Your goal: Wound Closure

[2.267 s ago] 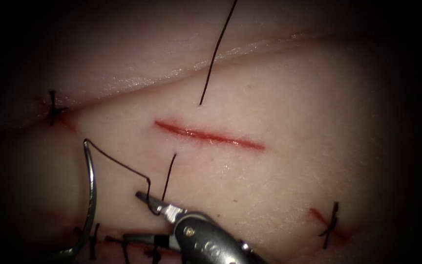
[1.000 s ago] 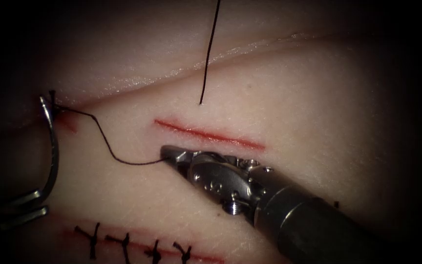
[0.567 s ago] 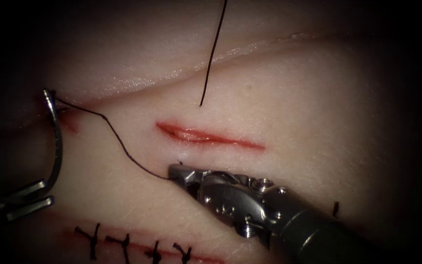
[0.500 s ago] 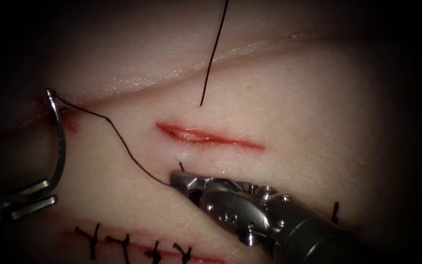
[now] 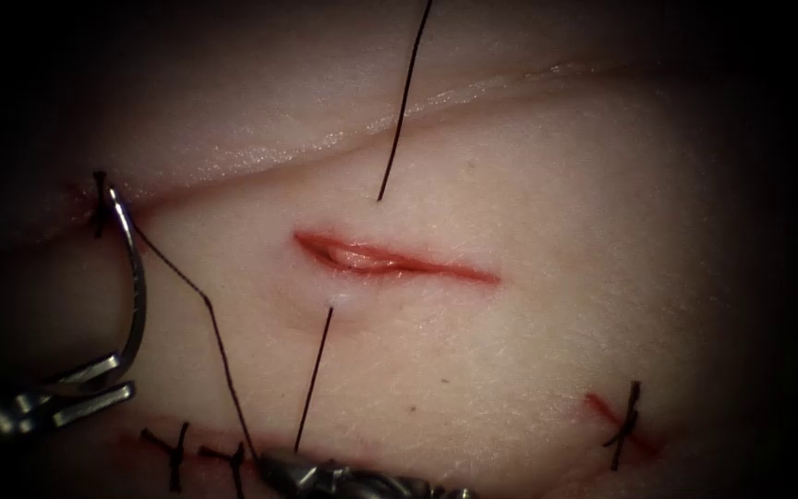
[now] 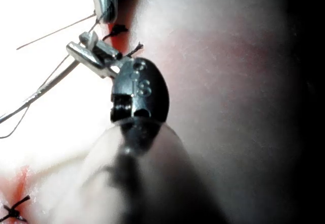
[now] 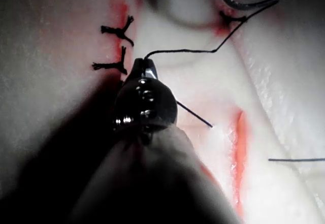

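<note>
The cut gapes a little in the middle of the tissue. At the far left, my left tool is shut on the curved needle, gripping its lower part; the needle is out of the tissue. The thread leaves the needle's upper end and runs down to my right tool at the lower edge, which is shut on it. A second strand rises from those jaws to its exit point just below the cut. Another strand enters the tissue above the cut. In the right wrist view, my right tool holds the thread.
A row of finished stitches lies at the lower left beside my right tool. Single stitches sit at the lower right and behind the needle's upper end. A pale fold of tissue crosses above the cut.
My right tool has drawn back from beside the cut to the lower edge, pulling thread through so a long strand now stands below the cut. The left tool and needle shifted slightly right.
</note>
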Robot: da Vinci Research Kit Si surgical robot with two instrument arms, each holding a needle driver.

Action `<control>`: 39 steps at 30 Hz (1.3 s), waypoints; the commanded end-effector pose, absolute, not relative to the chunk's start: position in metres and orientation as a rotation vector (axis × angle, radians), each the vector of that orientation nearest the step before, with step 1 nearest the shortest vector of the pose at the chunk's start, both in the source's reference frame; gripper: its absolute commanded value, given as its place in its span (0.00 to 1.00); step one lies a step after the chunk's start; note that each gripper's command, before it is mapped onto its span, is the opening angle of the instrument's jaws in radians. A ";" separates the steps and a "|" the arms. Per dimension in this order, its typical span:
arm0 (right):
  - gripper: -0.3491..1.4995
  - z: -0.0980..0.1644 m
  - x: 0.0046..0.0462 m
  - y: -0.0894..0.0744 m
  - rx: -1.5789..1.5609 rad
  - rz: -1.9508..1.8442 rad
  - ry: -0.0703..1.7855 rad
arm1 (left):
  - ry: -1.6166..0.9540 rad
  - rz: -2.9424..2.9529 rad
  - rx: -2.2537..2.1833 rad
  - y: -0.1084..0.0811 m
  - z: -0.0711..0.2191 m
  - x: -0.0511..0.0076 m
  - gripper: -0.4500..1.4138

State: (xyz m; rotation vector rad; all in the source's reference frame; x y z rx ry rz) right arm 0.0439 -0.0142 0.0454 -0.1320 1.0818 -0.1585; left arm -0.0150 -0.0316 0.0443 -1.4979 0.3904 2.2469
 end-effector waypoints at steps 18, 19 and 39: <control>0.86 0.049 0.0414 -0.006 -0.141 -0.046 1.107 | 0.379 2.247 -1.469 -0.031 0.044 -0.0136 0.00; 0.85 0.049 0.0408 -0.006 -0.137 -0.043 1.105 | 0.383 2.245 -1.461 -0.031 0.044 -0.0134 0.00; 0.74 0.052 0.0395 -0.003 -0.186 0.010 1.099 | 0.568 2.207 -1.282 -0.029 0.045 -0.0072 0.00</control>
